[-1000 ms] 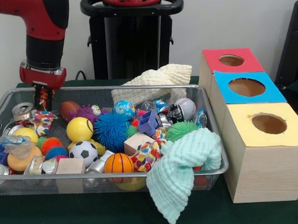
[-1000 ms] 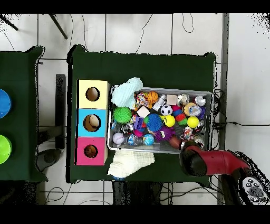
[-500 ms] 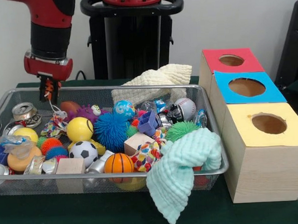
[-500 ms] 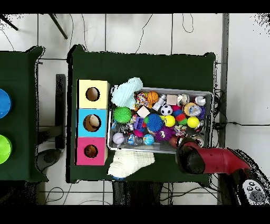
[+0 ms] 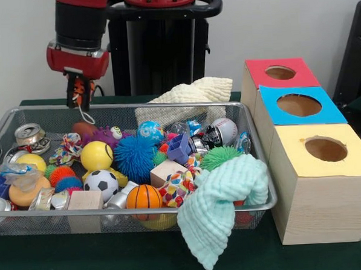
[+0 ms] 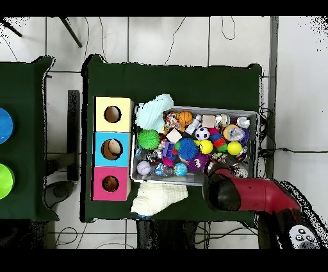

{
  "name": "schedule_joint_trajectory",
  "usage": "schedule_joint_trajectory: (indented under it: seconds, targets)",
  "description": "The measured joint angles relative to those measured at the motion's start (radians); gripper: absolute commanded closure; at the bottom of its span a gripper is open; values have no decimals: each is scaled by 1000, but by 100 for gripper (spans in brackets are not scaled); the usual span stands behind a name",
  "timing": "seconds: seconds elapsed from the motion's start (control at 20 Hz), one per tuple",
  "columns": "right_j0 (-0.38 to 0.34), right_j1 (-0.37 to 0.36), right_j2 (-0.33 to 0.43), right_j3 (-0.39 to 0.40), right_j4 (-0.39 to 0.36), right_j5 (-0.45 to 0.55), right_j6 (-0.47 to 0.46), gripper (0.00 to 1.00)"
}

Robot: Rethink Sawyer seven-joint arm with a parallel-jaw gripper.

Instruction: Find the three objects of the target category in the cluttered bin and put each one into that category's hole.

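The wire-mesh bin [image 5: 167, 103] is full of balls, cans and toys; it also shows in the overhead view [image 6: 258, 138]. My gripper [image 5: 78, 95] hangs above the bin's far left part, shut on a small orange black-striped toy [image 5: 77, 88] with a white string dangling toward the clutter. In the overhead view the red arm [image 6: 250, 194] hides the gripper and the toy. The red-topped box's hole [image 5: 280, 73] is at the far right, also seen from overhead [image 6: 110, 183]. I cannot make out a teddy bear or a duck.
Blue-topped [image 5: 299, 105] and yellow-topped [image 5: 325, 149] boxes stand in front of the red one. A mint cloth [image 5: 221, 208] drapes over the bin's front right corner, and a cream cloth [image 5: 193, 93] lies on its far rim. An orange basketball [image 5: 144, 197] sits at the bin's front.
My gripper has risen out of the bin's far left corner and moved right in the front view, lifting the striped toy clear of the clutter.
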Motion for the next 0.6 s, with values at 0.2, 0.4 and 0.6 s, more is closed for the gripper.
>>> schedule_joint_trajectory:
  seconds: [0.2,0.4,0.6]
  targets:
    - [32,-40,0,27,51,12,0,100]
    - [80,-82,0,58,112,29,0,100]
    - [129,-109,-1,79,161,42,0,100]
